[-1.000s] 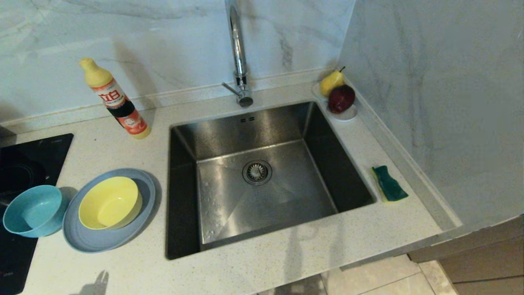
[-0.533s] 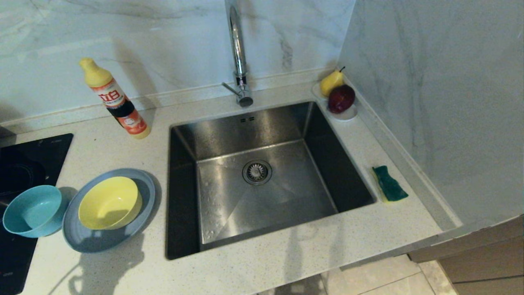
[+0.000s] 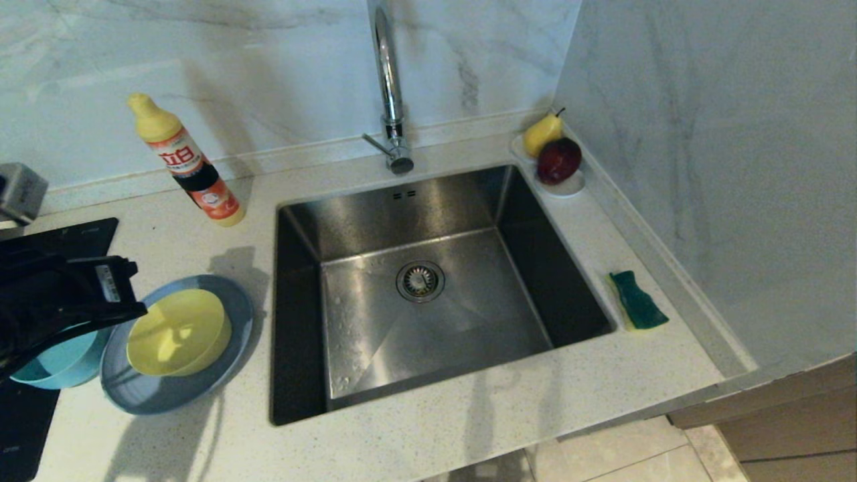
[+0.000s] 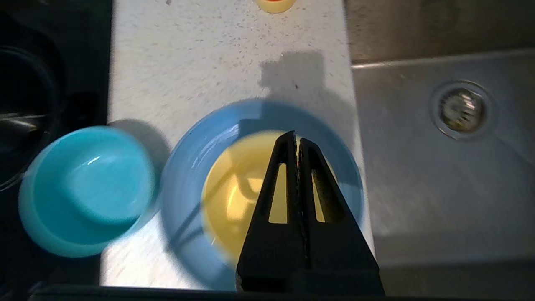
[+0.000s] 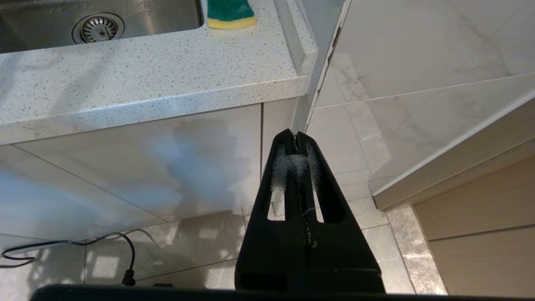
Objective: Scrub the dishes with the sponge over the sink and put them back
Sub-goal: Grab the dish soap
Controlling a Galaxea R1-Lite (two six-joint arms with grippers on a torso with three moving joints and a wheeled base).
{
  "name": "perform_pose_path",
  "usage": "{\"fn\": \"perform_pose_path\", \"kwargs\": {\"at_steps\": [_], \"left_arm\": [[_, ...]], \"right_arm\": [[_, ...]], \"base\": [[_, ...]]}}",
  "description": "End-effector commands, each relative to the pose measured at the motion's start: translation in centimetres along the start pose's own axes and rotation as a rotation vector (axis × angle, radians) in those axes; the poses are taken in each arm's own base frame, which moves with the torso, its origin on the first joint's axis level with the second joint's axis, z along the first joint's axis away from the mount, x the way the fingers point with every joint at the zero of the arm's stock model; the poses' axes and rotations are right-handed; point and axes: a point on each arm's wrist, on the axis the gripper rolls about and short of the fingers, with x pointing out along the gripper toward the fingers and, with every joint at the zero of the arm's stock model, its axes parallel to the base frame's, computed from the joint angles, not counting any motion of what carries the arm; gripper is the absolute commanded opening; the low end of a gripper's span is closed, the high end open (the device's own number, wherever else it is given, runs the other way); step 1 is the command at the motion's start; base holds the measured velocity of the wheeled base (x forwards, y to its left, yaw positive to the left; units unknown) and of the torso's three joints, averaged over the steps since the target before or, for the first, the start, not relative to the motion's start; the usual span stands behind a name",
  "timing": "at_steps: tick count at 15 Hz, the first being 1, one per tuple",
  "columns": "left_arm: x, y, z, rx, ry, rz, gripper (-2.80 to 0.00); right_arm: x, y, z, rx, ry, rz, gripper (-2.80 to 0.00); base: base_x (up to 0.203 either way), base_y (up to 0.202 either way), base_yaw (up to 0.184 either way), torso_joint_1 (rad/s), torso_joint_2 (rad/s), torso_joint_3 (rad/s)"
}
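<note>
- Left gripper (image 4: 297,138): fingers pressed together, holding nothing, hanging above the yellow bowl (image 4: 238,196) near its rim on the sink side; seen in the head view as a dark arm at the left edge, over the teal bowl (image 3: 57,365).
- Yellow bowl sitting upright inside the grey-blue plate (image 3: 167,391), on the counter (image 3: 469,428) just left of the sink (image 3: 428,288); teal bowl beside the plate, touching or nearly so, partly over the black cooktop (image 3: 27,415).
- Right gripper (image 5: 297,138): closed, empty, parked low in front of the cabinet below the counter edge, well apart from everything on top.
- Sponge (image 3: 637,299) lying green face up on the counter strip between the sink's right edge and the wall, long axis running roughly from front to back along that strip.
- Key relation: dishes directly beneath the left gripper, sponge across the whole basin on the right; likely division, then, left for a dish and right for the sponge.
- Probable next need: spread the left fingers before descending, since a shut gripper cannot straddle the bowl's rim.
- Soap bottle (image 3: 187,164) behind the dishes, for the scrubbing; off-task: faucet (image 3: 392,87) at the back, fruit dish (image 3: 562,184) in the far right corner.
</note>
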Motion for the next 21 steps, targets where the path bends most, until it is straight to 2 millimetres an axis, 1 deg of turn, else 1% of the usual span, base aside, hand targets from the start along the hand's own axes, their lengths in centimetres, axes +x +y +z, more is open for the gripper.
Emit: {"fn": "perform_pose_path", "kwargs": {"at_steps": [1, 2, 3, 5, 8, 10, 12, 14, 15, 18, 21], "left_arm": [[5.2, -0.9, -1.7, 0.000, 0.079, 0.028, -2.80], [6.3, -1.1, -2.0, -0.005, 0.083, 0.044, -2.80], [7.2, -1.2, -2.4, -0.007, 0.085, 0.059, 0.00], [8.4, -1.1, -1.9, -0.027, 0.035, 0.083, 0.00], [8.8, 0.1, -2.0, -0.045, 0.033, 0.124, 0.00], [9.5, 0.5, -1.8, -0.094, -0.029, 0.133, 0.00], [10.6, 0.8, -2.0, -0.115, -0.096, 0.140, 0.00], [12.3, 1.4, -2.4, -0.126, -0.156, 0.160, 0.00], [12.7, 1.6, -2.4, -0.129, -0.170, 0.164, 0.00], [13.2, 1.5, -1.6, -0.138, -0.196, 0.129, 0.00], [14.0, 0.7, -0.7, -0.138, -0.228, 0.104, 0.00]], "right_arm": [[0.0, 0.0, 0.0, 0.000, 0.000, 0.001, -2.80], [0.0, 0.0, 0.0, 0.000, 0.000, 0.001, -2.80], [0.0, 0.0, 0.0, 0.000, 0.000, 0.001, -2.80], [0.0, 0.0, 0.0, 0.000, 0.000, 0.001, -2.80], [0.0, 0.0, 0.0, 0.000, 0.000, 0.001, -2.80], [0.0, 0.0, 0.0, 0.000, 0.000, 0.001, -2.80], [0.0, 0.0, 0.0, 0.000, 0.000, 0.001, -2.80], [0.0, 0.0, 0.0, 0.000, 0.000, 0.001, -2.80], [0.0, 0.0, 0.0, 0.000, 0.000, 0.001, -2.80], [0.0, 0.0, 0.0, 0.000, 0.000, 0.001, -2.80], [0.0, 0.0, 0.0, 0.000, 0.000, 0.001, -2.80]], "base": [[0.000, 0.000, 0.000, 0.000, 0.00, 0.000], [0.000, 0.000, 0.000, 0.000, 0.00, 0.000], [0.000, 0.000, 0.000, 0.000, 0.00, 0.000], [0.000, 0.000, 0.000, 0.000, 0.00, 0.000], [0.000, 0.000, 0.000, 0.000, 0.00, 0.000], [0.000, 0.000, 0.000, 0.000, 0.00, 0.000], [0.000, 0.000, 0.000, 0.000, 0.00, 0.000], [0.000, 0.000, 0.000, 0.000, 0.00, 0.000], [0.000, 0.000, 0.000, 0.000, 0.00, 0.000], [0.000, 0.000, 0.000, 0.000, 0.00, 0.000], [0.000, 0.000, 0.000, 0.000, 0.00, 0.000]]}}
